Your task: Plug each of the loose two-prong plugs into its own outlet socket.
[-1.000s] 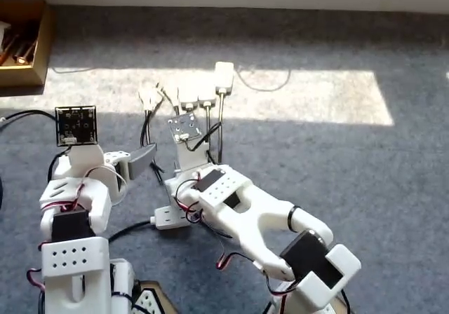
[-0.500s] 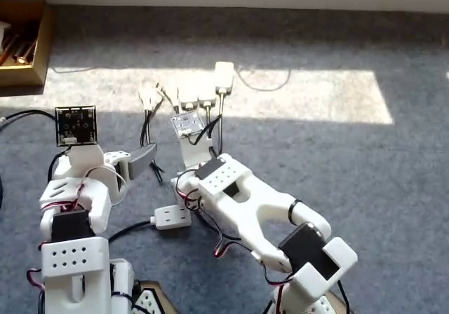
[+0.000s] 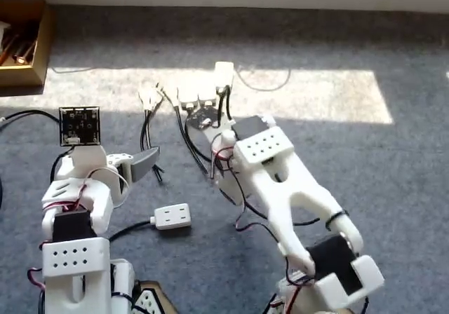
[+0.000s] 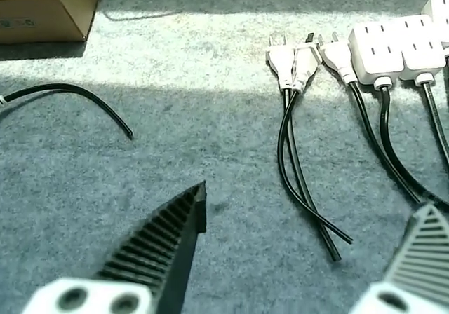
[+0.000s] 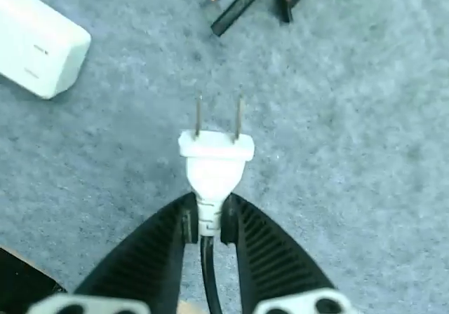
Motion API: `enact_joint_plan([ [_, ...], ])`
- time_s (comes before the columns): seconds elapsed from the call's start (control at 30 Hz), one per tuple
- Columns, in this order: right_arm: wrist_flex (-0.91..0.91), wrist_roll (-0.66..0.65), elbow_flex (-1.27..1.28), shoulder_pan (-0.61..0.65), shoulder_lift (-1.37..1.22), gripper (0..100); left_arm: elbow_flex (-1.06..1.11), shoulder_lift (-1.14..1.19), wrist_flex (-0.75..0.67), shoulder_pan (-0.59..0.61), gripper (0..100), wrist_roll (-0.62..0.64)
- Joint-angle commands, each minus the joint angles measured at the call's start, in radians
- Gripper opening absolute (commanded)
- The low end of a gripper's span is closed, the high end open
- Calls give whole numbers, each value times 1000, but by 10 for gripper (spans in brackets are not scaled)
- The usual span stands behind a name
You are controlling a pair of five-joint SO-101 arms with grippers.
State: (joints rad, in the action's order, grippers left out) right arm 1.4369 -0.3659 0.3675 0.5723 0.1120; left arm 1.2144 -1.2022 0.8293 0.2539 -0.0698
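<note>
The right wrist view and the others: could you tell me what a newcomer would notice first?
First, the white two-prong plug, clamped by its neck in the right gripper with its prongs pointing away. Next, in the left wrist view, three loose plugs lie beside white outlet sockets.

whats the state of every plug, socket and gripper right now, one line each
held plug: gripped at its neck, prongs bare, not in any socket
right gripper: shut on the held plug
left gripper: open, empty
loose plugs: three lying on the carpet, unplugged
paired sockets: side by side on the carpet, slots empty
single socket: flat on the carpet, nothing plugged in
</note>
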Motion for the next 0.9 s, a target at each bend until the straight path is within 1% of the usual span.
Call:
enact_joint_plan([
  [0.0,-36,3,102,54,251,8,-15,-13,11,-15,421,2],
  [0.1,-213,103,257,139,426,8,-33,-13,43,-15,421,0],
  [0.23,-501,221,490,234,565,8,-125,-13,170,-47,421,9],
  [0.27,-568,236,539,249,579,8,-151,-13,201,-56,421,28],
  [0.33,-644,253,611,272,584,8,-203,-13,247,-64,421,118],
  [0.37,-657,255,616,280,584,8,-229,-13,262,-68,421,130],
  [0.43,-659,282,616,292,587,8,-263,-12,293,-119,421,129],
  [0.57,-654,305,615,331,593,8,-245,-12,327,-231,421,129],
  [0.77,-607,308,572,334,595,8,-147,-12,316,-232,421,126],
  [0.87,-541,310,509,334,595,8,-102,-12,258,-231,421,81],
])
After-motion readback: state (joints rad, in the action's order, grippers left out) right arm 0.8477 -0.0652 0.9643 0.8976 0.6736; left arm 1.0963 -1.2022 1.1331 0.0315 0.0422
